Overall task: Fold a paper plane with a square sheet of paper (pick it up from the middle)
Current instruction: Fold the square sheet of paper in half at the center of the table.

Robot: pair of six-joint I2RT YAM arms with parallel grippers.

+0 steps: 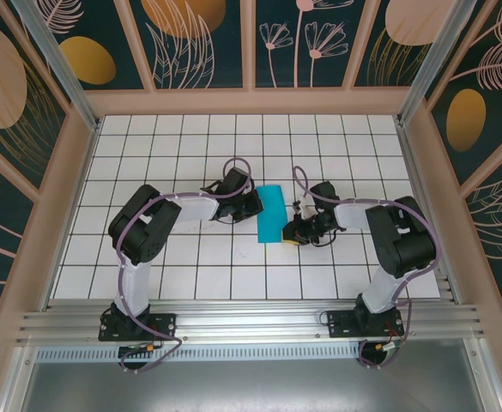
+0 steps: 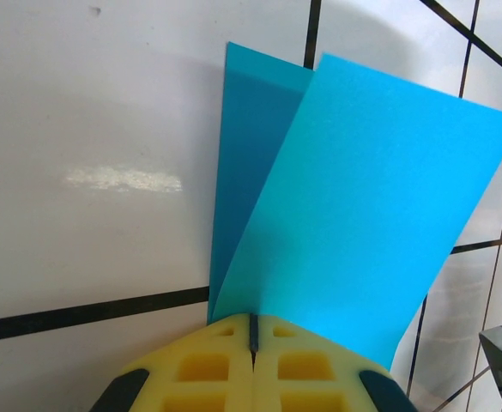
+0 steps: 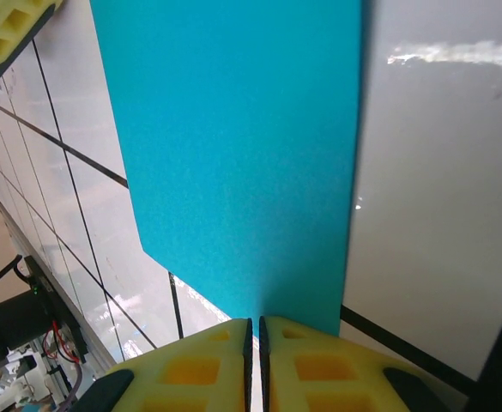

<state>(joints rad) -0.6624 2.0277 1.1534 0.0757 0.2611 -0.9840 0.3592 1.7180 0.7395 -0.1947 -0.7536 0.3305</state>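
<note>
Teal-blue and thin, the folded sheet of paper lies near the middle of the white grid table, right between my two claws. It is bent in half, so it looks like a long strip. Its long side runs away from the arm bases, tipped a little to one side.

My left claw is on the left long edge of the sheet. Its yellow pads are pressed shut, with the bend of the paper pinched between them. From that wrist I see two layers. The top layer has swung off to one side and does not sit square on the bottom one.

My right claw is at the sheet's near right corner. Its pads are a little open at the paper's edge. I cannot tell if they hold one layer, both or neither.

So the sheet reaches out from each claw toward the other, and both arms are just as close to it. I think any pull has to go across the short way, gently, or the layers will slip more.
</note>
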